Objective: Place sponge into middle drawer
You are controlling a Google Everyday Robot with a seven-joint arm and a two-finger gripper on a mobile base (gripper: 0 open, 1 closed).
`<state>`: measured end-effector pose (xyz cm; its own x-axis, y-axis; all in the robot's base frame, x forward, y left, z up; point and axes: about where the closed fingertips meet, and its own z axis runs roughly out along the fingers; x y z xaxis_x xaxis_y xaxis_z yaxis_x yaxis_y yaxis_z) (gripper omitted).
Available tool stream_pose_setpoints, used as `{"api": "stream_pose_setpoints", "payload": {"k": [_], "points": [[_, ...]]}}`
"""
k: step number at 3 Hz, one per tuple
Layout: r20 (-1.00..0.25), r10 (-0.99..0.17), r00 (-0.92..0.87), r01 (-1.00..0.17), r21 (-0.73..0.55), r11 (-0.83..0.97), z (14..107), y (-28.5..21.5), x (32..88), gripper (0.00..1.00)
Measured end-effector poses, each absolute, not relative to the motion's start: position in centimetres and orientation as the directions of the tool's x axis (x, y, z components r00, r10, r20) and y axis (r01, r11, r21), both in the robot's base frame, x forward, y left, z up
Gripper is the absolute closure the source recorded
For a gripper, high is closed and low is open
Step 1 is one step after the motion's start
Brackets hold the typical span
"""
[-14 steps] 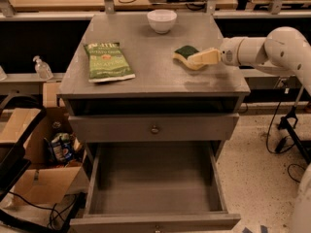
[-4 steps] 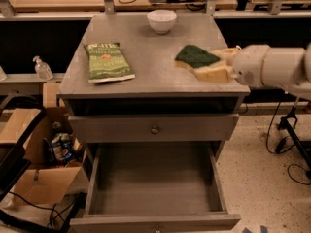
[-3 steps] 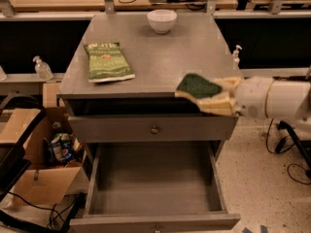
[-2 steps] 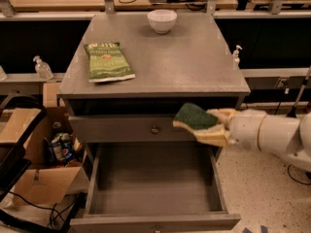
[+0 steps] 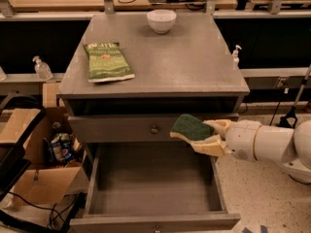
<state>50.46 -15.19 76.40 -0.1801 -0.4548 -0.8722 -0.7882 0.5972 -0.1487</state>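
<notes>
The sponge (image 5: 189,127), pale yellow with its dark green face up, is held in my gripper (image 5: 206,136), which is shut on its right end. The arm comes in from the right. The sponge hangs in the air above the right rear part of the middle drawer (image 5: 153,186), which is pulled out and open, with a bare grey floor. The sponge sits level with the shut drawer front (image 5: 121,128) above and just right of its knob.
A green chip bag (image 5: 108,61) and a white bowl (image 5: 161,20) sit on the cabinet top (image 5: 194,62). A cardboard box (image 5: 36,178) and clutter stand on the floor at left. A small bottle (image 5: 42,68) is on the left shelf.
My gripper has carried the sponge off the cabinet top, down past its front edge, to hang over the open middle drawer.
</notes>
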Motion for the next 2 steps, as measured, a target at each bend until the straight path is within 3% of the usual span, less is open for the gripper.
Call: {"api": "stream_pose_setpoints", "payload": {"k": [2], "points": [[-0.875,-0.455,-0.166,-0.825,-0.129,0.550,69.0,-11.6,51.6,1.00]]}}
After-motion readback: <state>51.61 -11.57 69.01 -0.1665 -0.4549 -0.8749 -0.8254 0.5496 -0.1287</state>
